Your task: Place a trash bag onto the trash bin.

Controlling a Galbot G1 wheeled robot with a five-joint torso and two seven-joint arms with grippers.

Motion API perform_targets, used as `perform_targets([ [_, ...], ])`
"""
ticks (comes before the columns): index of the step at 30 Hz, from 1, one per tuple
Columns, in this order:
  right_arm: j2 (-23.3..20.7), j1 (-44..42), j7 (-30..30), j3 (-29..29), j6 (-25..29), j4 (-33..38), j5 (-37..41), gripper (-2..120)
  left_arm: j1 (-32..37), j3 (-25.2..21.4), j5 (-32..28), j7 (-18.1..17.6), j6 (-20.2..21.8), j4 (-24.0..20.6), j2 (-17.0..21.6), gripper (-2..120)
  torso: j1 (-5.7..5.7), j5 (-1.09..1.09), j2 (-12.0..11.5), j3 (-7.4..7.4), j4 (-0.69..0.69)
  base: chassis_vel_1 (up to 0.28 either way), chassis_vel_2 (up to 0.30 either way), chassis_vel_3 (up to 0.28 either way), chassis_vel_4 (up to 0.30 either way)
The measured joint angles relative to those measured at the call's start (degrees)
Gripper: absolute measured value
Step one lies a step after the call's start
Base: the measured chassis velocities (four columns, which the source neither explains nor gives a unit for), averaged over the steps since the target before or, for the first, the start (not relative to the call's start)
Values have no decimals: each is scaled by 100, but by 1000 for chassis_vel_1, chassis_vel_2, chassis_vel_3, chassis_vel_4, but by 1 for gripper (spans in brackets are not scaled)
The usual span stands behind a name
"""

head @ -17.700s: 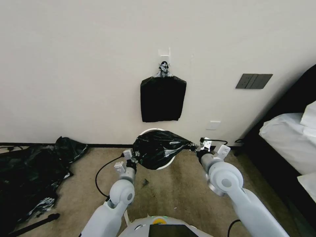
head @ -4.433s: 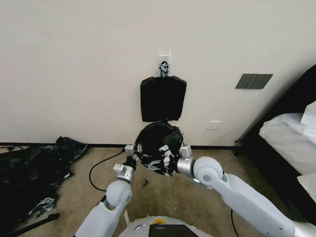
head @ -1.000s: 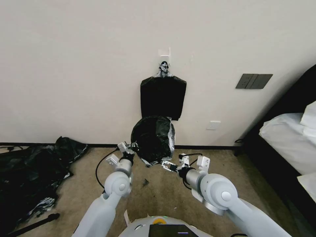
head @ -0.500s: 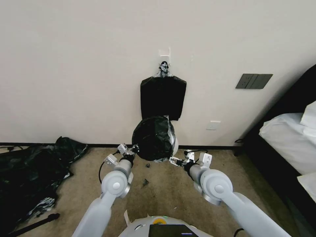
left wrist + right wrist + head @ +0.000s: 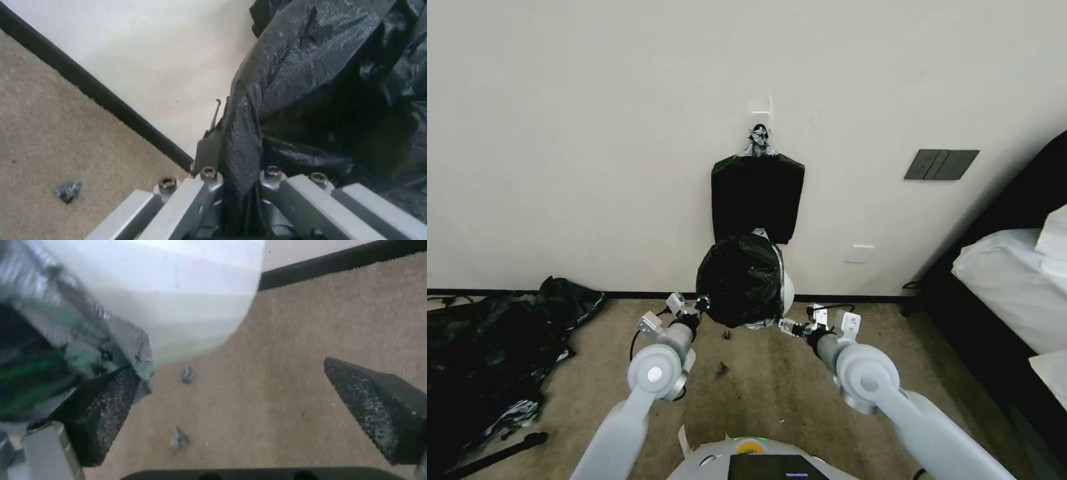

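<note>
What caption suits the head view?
Left hand grips the trash bag draped over the trash bin.

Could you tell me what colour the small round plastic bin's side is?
Cream-white; the small round plastic bin shows it best in the right wrist view.

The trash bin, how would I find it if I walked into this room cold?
Look at the cream wall, under the flat black bundle hanging from a hook. On the carpet below stands the trash bin, with the trash bag draped over it, so just a sliver of white side shows. The bigger black plastic heap lies flat at the left.
</note>
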Motion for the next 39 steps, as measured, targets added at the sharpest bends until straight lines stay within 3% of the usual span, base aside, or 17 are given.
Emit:
perform_targets([
  [6, -77, -600, -454, 341, -3, 585, -522, 100, -61, 64, 711, 128, 0, 222, 58, 1, 0, 0, 0, 0, 0, 0, 0, 0, 0],
  [11, -113, -864, -846, 757, 70, 940, -599, 100, -27, 62, 876, 277, 0, 295, 53, 1, 0, -1, 0, 0, 0, 0, 0, 0, 0],
  [13, -123, -1097, -1613, 1318, 140, 1041, -611, 100, 30, 25, 921, 456, 0, 353, 50, 1, 0, -1, 0, 0, 0, 0, 0, 0, 0],
  [15, -183, -1285, -2965, 2172, 272, 842, -551, 100, 130, -48, 959, 832, 22, 427, 76, 1, 0, -1, 0, 0, -3, 0, 0, 0, 0],
  [16, -183, -1285, -2965, 2172, 272, 842, -551, 100, 130, -48, 959, 832, 22, 427, 76, 1, 0, -1, 0, 0, -3, 0, 0, 0, 0],
  [17, -231, -1247, -3822, 2585, 332, 597, -368, 100, 186, -89, 964, 1072, 42, 464, 100, 1, 0, 2, 0, 0, -3, 0, 0, 0, 0],
  [19, -286, -910, -4833, 2983, 272, 153, 271, 100, 265, -137, 965, 1468, 48, 537, 135, 1, 0, -1, 0, 0, 1, 0, 0, 0, 0],
  [20, -286, -910, -4833, 2983, 272, 153, 271, 100, 265, -137, 965, 1468, 48, 537, 135, 1, 0, -1, 0, 0, 1, 0, 0, 0, 0],
  [24, -265, -434, -5982, 2868, 99, -472, 880, 100, 307, -203, 963, 2221, 10, 669, 195, 1, 0, 0, 0, 0, 2, 0, 0, 0, 0],
  [28, -188, -511, -6197, 2757, 28, -536, 937, 100, 261, -209, 921, 2377, -6, 685, 205, 1, 0, -1, 0, 0, -1, 0, 0, 0, 0],
  [39, -153, -548, -6366, 2622, 17, -702, 880, 95, 222, -138, 795, 2394, 10, 630, 191, 1, 0, 0, 0, 0, 0, 0, 0, 0, 0],
])
